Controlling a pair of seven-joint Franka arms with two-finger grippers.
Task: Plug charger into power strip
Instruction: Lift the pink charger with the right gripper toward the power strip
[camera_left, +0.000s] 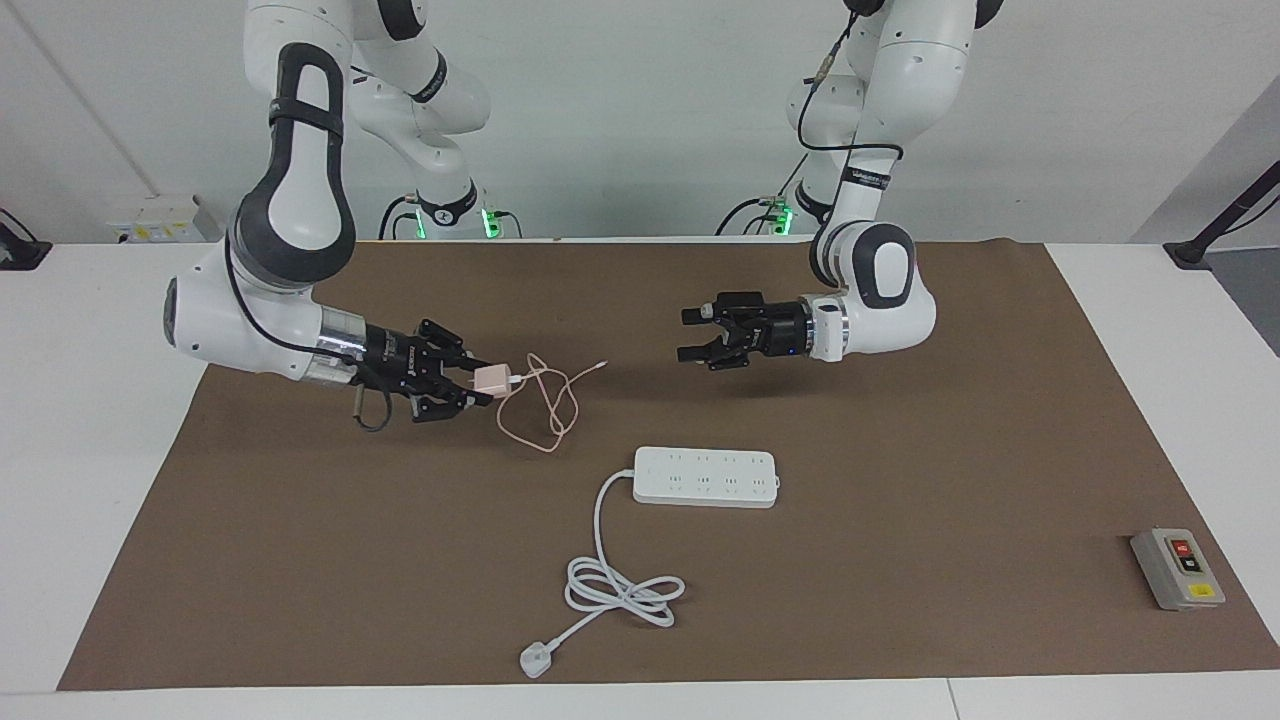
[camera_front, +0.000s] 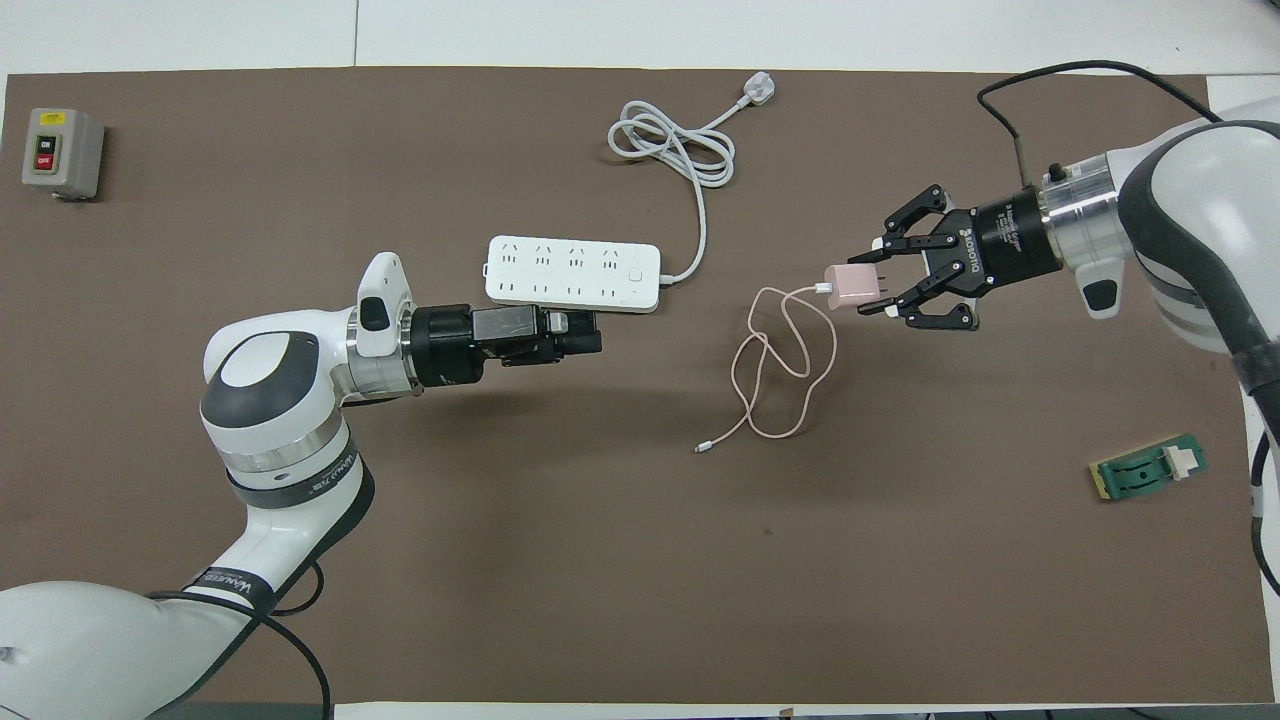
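- Two grippers are up over the brown mat (camera_left: 900, 560), each with its own job. The right gripper (camera_left: 478, 385) is clamped on the charger (camera_left: 490, 379), fingertips pinching the pink cube from both sides; the prongs seem to point back between the fingers, so a regrasp or handover looks likely.
- From the cube, the thin pink cable (camera_front: 775, 370) hangs in loose loops, its free end trailing on the mat.
- Facing it, the left gripper (camera_left: 692, 334) hovers with fingers spread and nothing between them, probably ready to receive the charger.
- Lying flat, sockets up, the power strip (camera_left: 705, 476) sits farther from the robots than both grippers, its white cord (camera_left: 620, 590) coiled away from them.
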